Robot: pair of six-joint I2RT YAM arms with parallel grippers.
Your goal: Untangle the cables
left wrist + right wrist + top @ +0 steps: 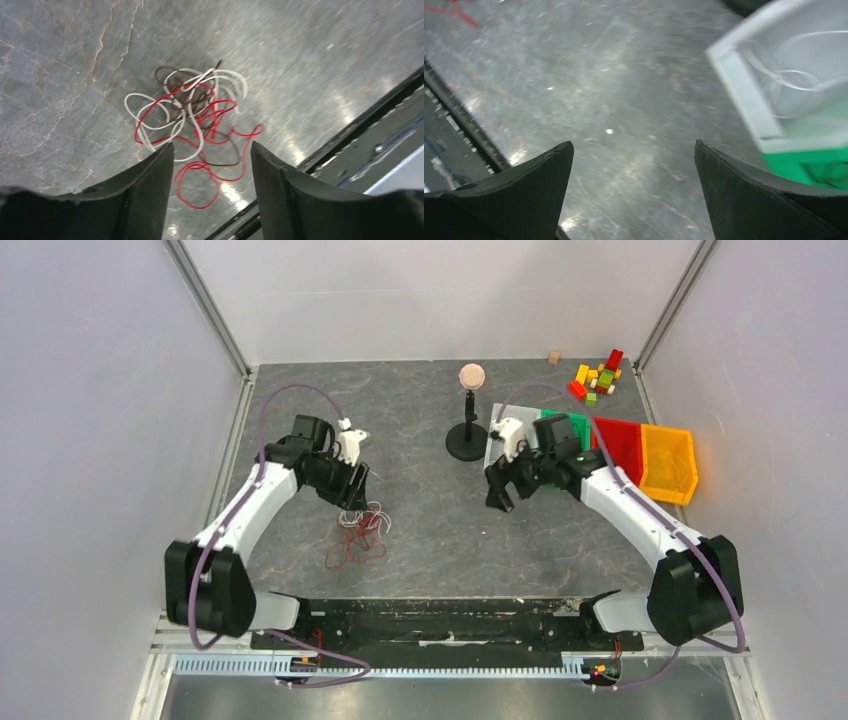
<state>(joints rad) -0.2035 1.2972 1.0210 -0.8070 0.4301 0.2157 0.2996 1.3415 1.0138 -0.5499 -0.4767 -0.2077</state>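
The tangle of thin red, white and brown wires [195, 120] lies on the grey mottled tabletop [65, 75], mid-frame in the left wrist view, just beyond the left gripper [212, 147], jaws apart, holding nothing. Closing here may pinch several strands and tighten the knot. The right gripper [634, 145], jaws wide and empty, hangs by a white plastic tray [734, 85] at upper right. Blur hides which strand crosses which; the tray's pale loop [794, 75] may be a wire.

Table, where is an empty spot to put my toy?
The bare middle of the table, between the cables and the right tool, is free. So is the far left corner beyond the left arm. It is crowded far right, by the bins and blocks.
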